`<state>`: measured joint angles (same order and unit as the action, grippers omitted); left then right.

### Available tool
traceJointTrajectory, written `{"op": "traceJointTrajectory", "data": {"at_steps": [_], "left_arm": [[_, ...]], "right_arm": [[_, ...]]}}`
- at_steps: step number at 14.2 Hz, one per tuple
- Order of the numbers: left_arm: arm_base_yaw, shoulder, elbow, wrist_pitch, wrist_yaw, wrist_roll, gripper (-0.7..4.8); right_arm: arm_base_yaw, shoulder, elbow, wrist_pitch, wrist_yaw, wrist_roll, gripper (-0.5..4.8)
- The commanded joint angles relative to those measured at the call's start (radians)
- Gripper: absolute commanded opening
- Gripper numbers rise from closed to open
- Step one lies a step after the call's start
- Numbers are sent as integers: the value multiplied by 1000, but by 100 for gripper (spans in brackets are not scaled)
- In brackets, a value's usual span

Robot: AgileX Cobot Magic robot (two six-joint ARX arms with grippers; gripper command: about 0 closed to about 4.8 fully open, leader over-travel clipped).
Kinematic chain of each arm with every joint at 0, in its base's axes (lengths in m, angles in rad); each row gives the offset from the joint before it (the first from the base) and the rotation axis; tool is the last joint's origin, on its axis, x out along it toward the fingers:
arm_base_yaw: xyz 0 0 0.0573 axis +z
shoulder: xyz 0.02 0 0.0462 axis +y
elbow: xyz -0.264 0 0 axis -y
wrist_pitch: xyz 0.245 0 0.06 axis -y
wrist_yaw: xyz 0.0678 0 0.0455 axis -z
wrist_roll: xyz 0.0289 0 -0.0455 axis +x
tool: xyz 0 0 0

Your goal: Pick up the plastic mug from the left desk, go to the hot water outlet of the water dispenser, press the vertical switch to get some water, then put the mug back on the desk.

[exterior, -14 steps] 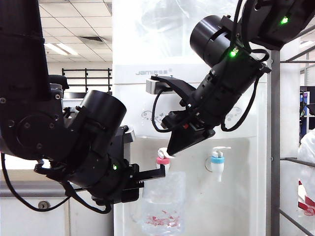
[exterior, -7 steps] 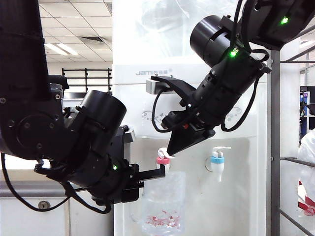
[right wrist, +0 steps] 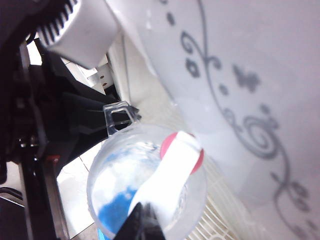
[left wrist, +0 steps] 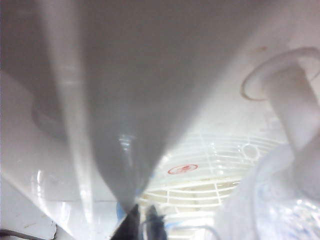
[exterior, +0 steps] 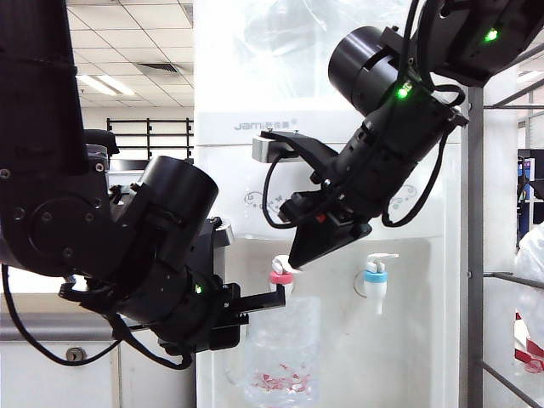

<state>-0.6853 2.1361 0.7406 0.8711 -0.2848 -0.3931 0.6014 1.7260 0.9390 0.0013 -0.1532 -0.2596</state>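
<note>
The clear plastic mug hangs under the hot water outlet, the red-collared tap of the white water dispenser. My left gripper is shut on the mug's handle from the left. In the left wrist view the gripper shows as two dark tips close together, with the mug blurred beside them. My right gripper is shut, and its tip rests on the vertical switch. In the right wrist view that gripper touches the white switch above the mug's mouth.
A blue-collared tap stands to the right of the red one. The dispenser's white drip grille lies below the mug. The left desk, with its round lock, is at the lower left, behind my left arm. A metal rack stands on the right.
</note>
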Motion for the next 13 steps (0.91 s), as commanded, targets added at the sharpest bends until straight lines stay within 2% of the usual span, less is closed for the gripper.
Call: {"op": "traceJointTrajectory", "data": {"at_steps": [1, 4, 9, 13], "left_arm": [[0, -11, 5, 43, -10, -6, -5], [0, -11, 5, 43, -9, -6, -5], [0, -11, 5, 43, -10, -7, -5], [0, -11, 5, 51, -10, -7, -5]], "right_arm": [[2, -69, -2, -19, 1, 35, -1], [4, -205, -3, -100, -6, 84, -2], [3, -556, -3, -234, -1, 141, -2], [1, -737, -3, -399, 66, 128, -1]]}}
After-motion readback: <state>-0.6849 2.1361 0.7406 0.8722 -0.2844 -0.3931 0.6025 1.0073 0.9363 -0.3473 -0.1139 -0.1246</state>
